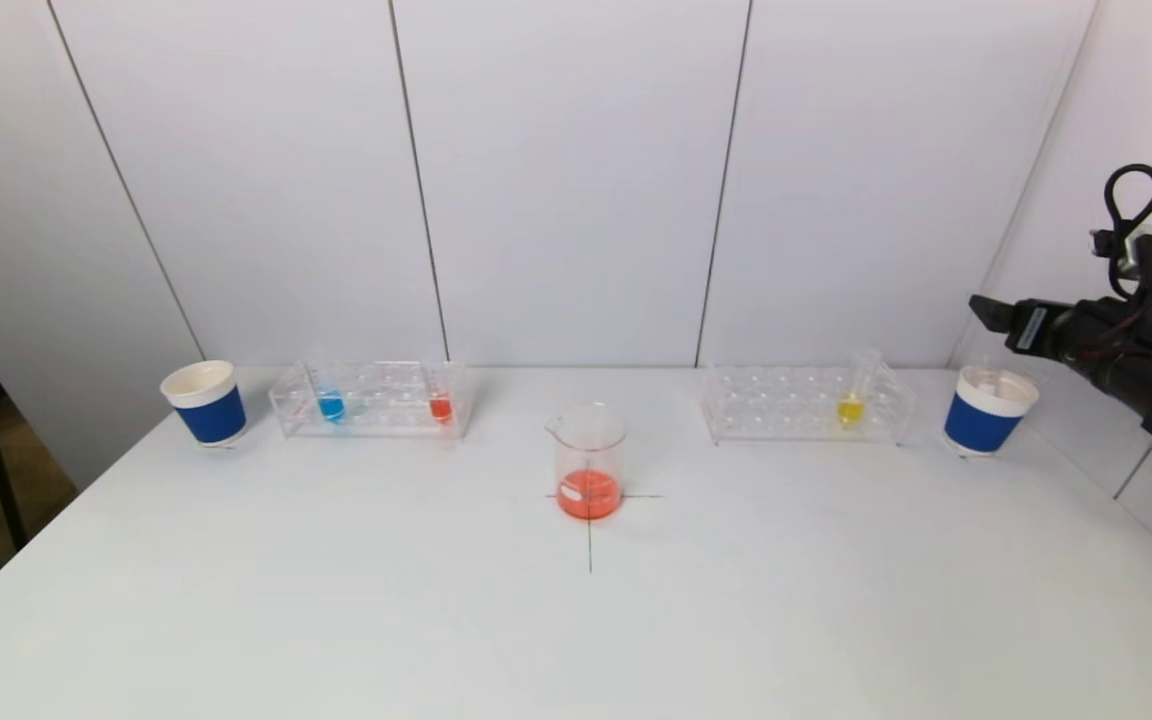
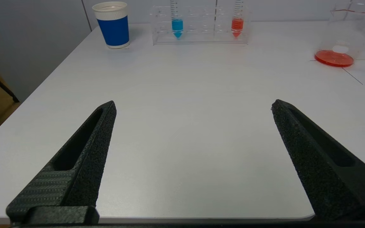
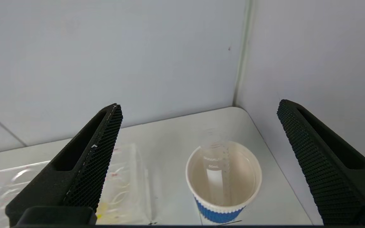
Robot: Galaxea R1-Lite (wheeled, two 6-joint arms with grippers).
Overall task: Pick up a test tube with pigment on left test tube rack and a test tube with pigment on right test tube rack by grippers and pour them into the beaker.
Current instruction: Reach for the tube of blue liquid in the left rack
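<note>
Tool (image 3: 198,110) gapes wide, empty, above cup (image 3: 223,180).

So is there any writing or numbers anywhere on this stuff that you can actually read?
"50mL": probably, faint, on the empty test tube standing in the right paper cup.
A line of print above it on that tube: too blurred to read.
Graduation marks on the blue test tube and red test tube: ticks only, no legible numbers.
Red print on the beaker: too small to read.
Left paper cup: no text.
</note>
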